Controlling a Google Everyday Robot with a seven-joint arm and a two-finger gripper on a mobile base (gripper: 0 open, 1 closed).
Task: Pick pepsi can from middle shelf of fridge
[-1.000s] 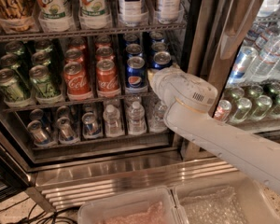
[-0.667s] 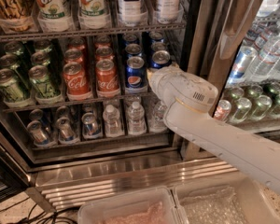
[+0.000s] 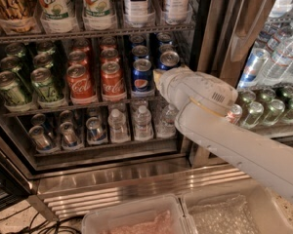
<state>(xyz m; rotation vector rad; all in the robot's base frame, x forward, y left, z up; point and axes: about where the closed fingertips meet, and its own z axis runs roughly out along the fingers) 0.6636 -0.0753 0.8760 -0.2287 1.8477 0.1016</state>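
The fridge [image 3: 212, 43] stands open, with a stainless frame. Its middle shelf [image 3: 53, 108] is a dark wire rack with rows of green, red and blue cans. A pepsi can [image 3: 142, 76] stands at the front of the blue row, with more blue cans behind it and in the row to its right [image 3: 168, 60]. My white arm reaches in from the right. My gripper [image 3: 159, 79] is at the front of the right blue row, just right of the front pepsi can. The wrist hides its tip.
Tall bottles [image 3: 95, 4] fill the rack above. Small water bottles [image 3: 142, 123] and cans fill the rack below. A second cooler section with bottles [image 3: 278, 57] is on the right. Two plastic bins [image 3: 136, 218] sit on the floor in front.
My arm has shifted slightly right and up. The front can of the right blue row has risen slightly with it. The other cans have not moved.
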